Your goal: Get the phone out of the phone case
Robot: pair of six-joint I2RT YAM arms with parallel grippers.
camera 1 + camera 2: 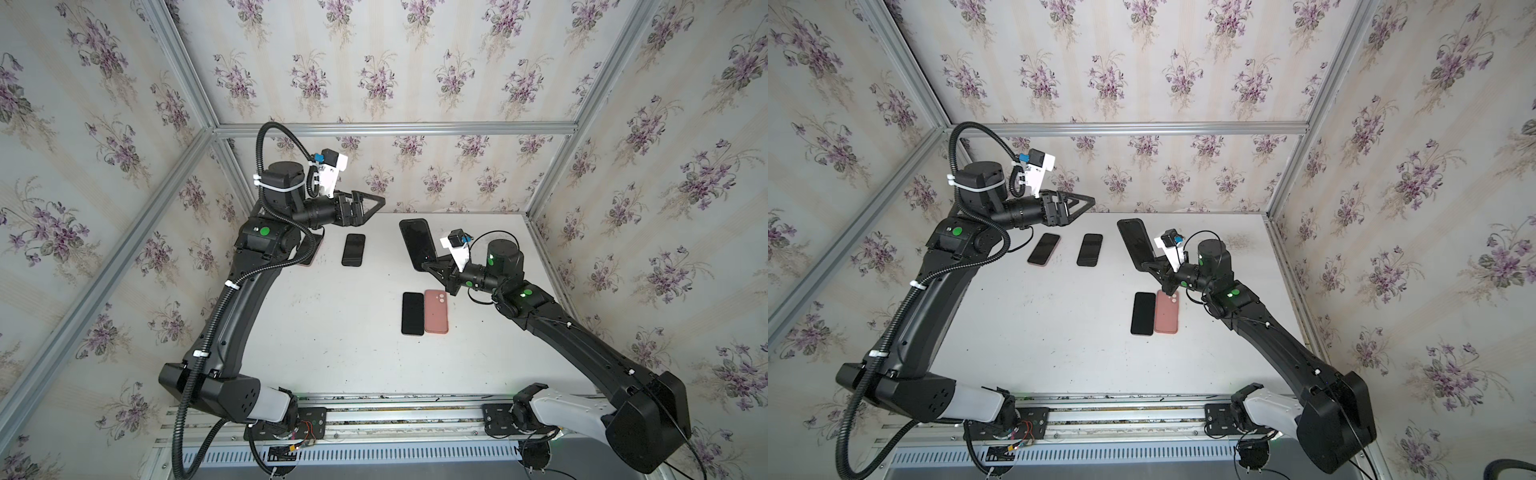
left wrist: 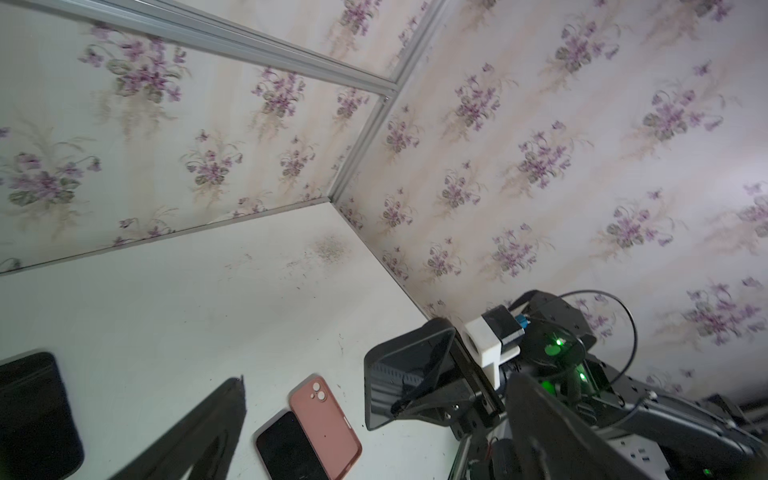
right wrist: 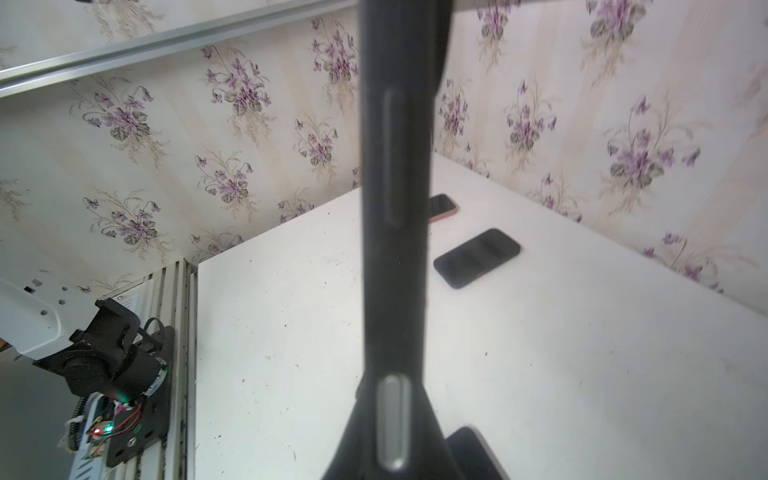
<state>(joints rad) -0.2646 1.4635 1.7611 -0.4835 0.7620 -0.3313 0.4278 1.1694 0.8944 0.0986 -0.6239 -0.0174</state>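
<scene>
Pre-strip hold: right of centre in a top view, the right pincer (image 1: 430,264) clamps the apparently cased phone (image 1: 417,243) above the desk (image 1: 332,340); the left pincer (image 1: 374,206), jaws apart, should next grip its free end.

Left end effector (image 1: 370,207) gaping wide, right end effector (image 1: 430,266) clamped tight!
Left hovers over the desk (image 1: 332,340) at its far edge; right lifted just right of centre.

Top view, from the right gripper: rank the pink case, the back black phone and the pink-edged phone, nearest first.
1. Pink case, front right, almost under the right gripper.
2. Back black phone, left, mid-table.
3. Pink-edged phone, farthest left, back row.
</scene>
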